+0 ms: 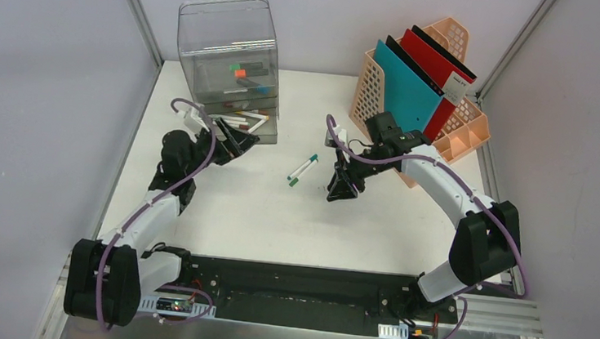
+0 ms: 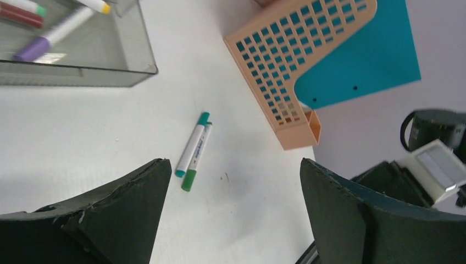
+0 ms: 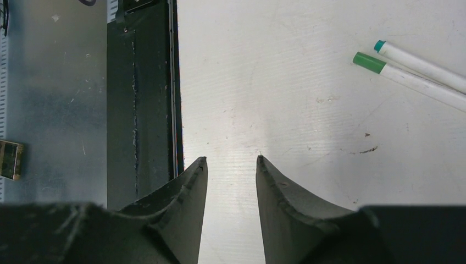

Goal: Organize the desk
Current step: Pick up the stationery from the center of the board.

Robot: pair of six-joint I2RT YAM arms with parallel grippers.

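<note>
The desk (image 1: 260,215) lies beneath both arms, its black and aluminium rail (image 1: 303,289) at the near edge.

Left gripper (image 1: 235,141): over the desk's far-left area, just beside the clear drawer unit (image 1: 229,57). Jaws stand wide apart with nothing between them.

Right gripper (image 1: 342,190): over the desk's middle, just right of two markers (image 1: 303,170) lying side by side. Jaws narrow, a small gap, nothing held.

Writing: the markers' white barrels carry print, too small to read. A white label (image 1: 455,86) on a folder in the peach file rack (image 1: 369,89) is illegible.
</note>
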